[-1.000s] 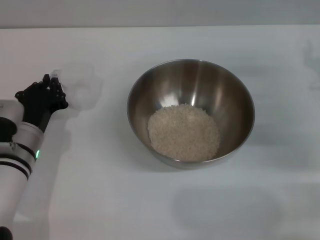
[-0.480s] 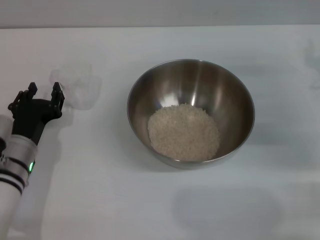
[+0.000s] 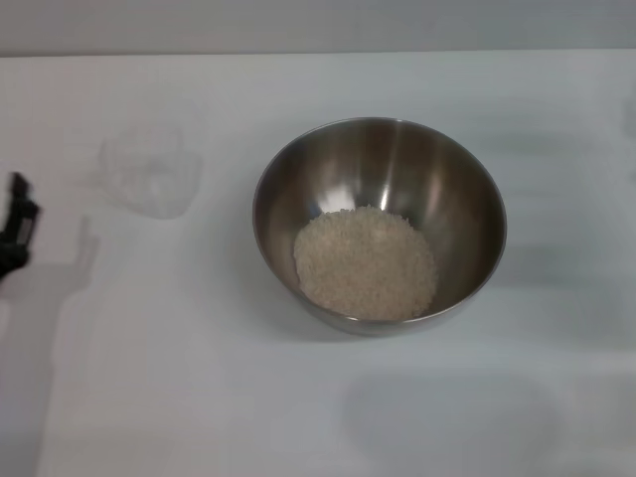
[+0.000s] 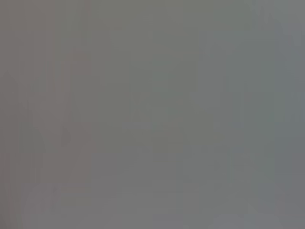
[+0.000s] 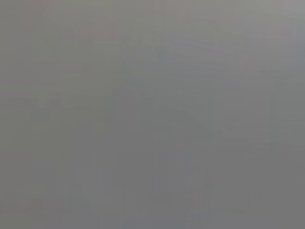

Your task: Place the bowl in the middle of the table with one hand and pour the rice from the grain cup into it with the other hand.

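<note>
The stainless-steel bowl [image 3: 379, 224] stands in the middle of the white table [image 3: 199, 397]. A pale heap of rice [image 3: 365, 262] lies in its bottom. The clear grain cup [image 3: 149, 169] stands empty on the table left of the bowl, free of any gripper. My left gripper [image 3: 14, 214] shows only as a black finger at the far left edge, well clear of the cup, open and empty. My right gripper is out of view. Both wrist views show only plain grey.
Only the bowl and the cup stand on the table. Its far edge runs along the top of the head view, with a grey wall behind it.
My left gripper has let go of the grain cup, opened, and pulled back to the left until almost out of the head view. The cup and bowl stay where they were.
</note>
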`<state>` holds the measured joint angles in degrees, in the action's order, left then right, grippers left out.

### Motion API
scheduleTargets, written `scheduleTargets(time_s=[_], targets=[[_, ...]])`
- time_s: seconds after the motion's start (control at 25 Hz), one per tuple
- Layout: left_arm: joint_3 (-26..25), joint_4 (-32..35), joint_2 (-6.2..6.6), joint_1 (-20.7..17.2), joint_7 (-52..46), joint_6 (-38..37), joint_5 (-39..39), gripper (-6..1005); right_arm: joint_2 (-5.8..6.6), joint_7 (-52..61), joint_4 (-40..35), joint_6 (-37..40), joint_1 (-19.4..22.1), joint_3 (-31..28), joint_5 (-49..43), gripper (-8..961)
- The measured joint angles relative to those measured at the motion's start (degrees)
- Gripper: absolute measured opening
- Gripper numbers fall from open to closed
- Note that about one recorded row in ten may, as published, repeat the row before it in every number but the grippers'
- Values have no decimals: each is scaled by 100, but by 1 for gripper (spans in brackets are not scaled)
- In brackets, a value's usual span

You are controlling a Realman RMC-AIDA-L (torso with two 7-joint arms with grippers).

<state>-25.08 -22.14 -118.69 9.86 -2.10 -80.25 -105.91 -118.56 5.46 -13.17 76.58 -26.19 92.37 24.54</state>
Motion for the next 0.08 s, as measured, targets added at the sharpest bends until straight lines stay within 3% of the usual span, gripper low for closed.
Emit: scheduleTargets(time_s=[0.04,0.08], targets=[[58,121,-2,-92,-190,-558,1,718,-19,147,24,-182,24,5,-20,401],[58,121,-2,-92,-190,-558,1,718,-19,147,24,-182,24,5,-20,401]])
